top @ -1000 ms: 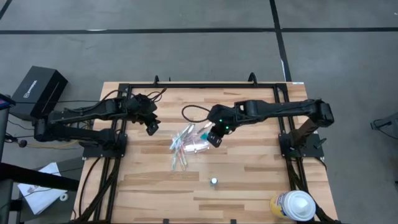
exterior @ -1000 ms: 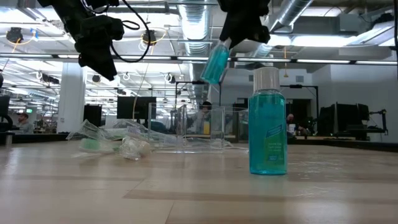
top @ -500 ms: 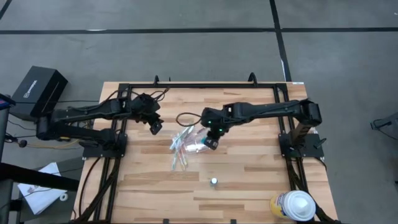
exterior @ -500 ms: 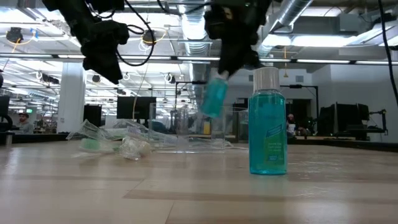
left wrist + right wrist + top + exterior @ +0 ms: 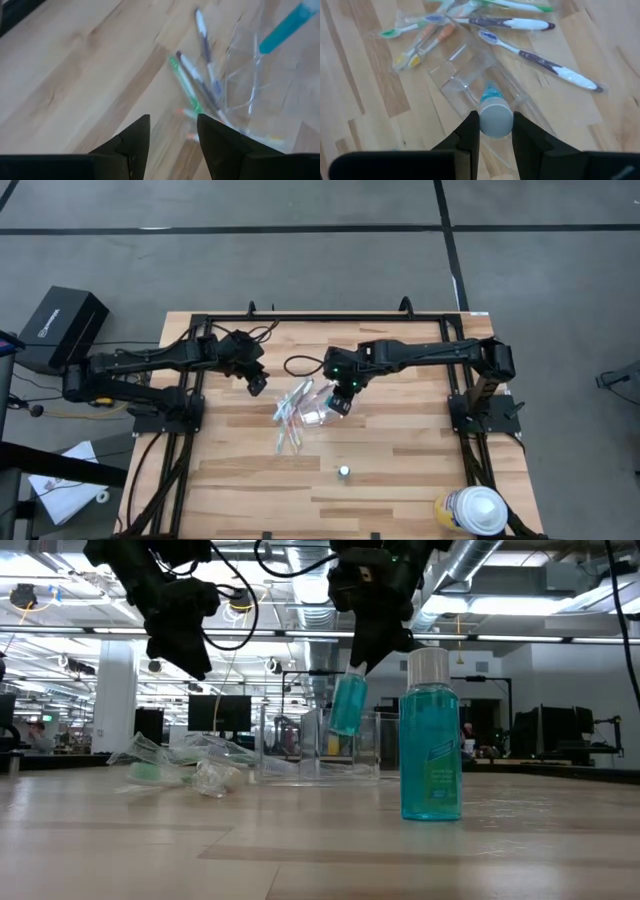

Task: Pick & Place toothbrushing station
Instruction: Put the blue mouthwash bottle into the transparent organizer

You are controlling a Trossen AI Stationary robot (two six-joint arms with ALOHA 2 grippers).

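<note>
- Right claw: the right wrist view shows its 2 fingers pinching the white cap of a teal bottle, directly above a clear plastic container on the counter. The high view does not show this grip; there the right claw hides the bottle.
- The low view shows the teal bottle hanging tilted, cap up, its lower end level with the upper part of the clear container. Whether it has entered the container cannot be told from this view.
- Left claw: fingers spread, nothing between them. It hangs above the counter just beside the toothbrushes; in the high view the left claw sits near the pile's far-left side.
- Toothbrushes: loose pile at the counter's middle, lying against the clear container. The right wrist view separates several toothbrushes, some in clear wrapping; the high view shows only a pale cluster.
- A second teal bottle stands upright and alone. In the high view only its cap is seen, well apart from the pile toward the near edge.
- A white-and-yellow round container sits at the counter's near right corner, close to the frame's lower edge.
- Left wrist view is blurred; brush detail is hard to make out.
- Open counter lies between the pile and the near edge, and on the far-right side.
</note>
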